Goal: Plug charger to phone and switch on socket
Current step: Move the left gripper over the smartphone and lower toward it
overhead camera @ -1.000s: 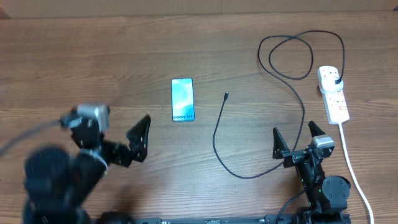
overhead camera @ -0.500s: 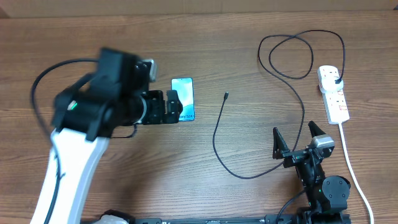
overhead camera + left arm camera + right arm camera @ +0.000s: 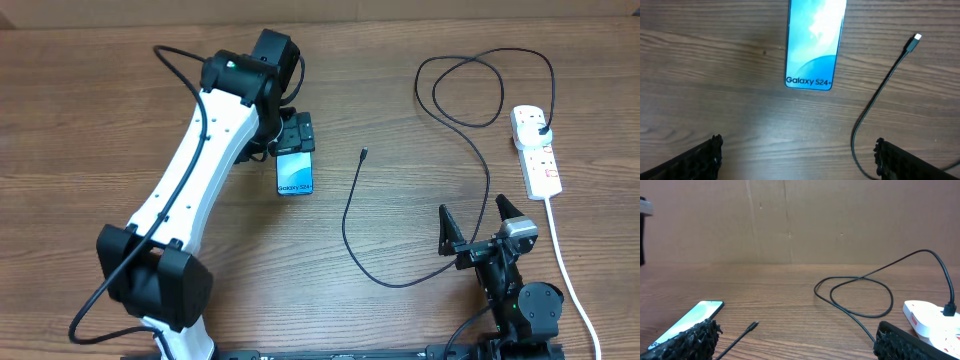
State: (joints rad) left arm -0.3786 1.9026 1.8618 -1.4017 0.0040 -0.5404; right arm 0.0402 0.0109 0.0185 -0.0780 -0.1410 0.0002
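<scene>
The phone (image 3: 294, 178) lies flat mid-table, its "Galaxy S24" text at the near end. My left gripper (image 3: 294, 137) hovers over its far end, open and empty. In the left wrist view the phone (image 3: 815, 45) lies ahead between the spread fingers (image 3: 700, 160). The charger's connector tip (image 3: 364, 153) lies free to the right of the phone. Its black cable (image 3: 347, 225) loops round to a black plug (image 3: 541, 130) seated in the socket (image 3: 536, 152), a white power strip. My right gripper (image 3: 476, 222) is open and empty near the front edge. The tip also shows in the right wrist view (image 3: 754, 326).
The socket's thick white cord (image 3: 567, 265) runs along the right side to the front edge, beside my right arm. The cable makes a double loop (image 3: 470, 90) at the back right. A cardboard wall (image 3: 800, 220) stands behind the table.
My left arm has swung from the front left corner up and right, and its open gripper now hangs over the phone. The right arm, cable and socket have not moved.
</scene>
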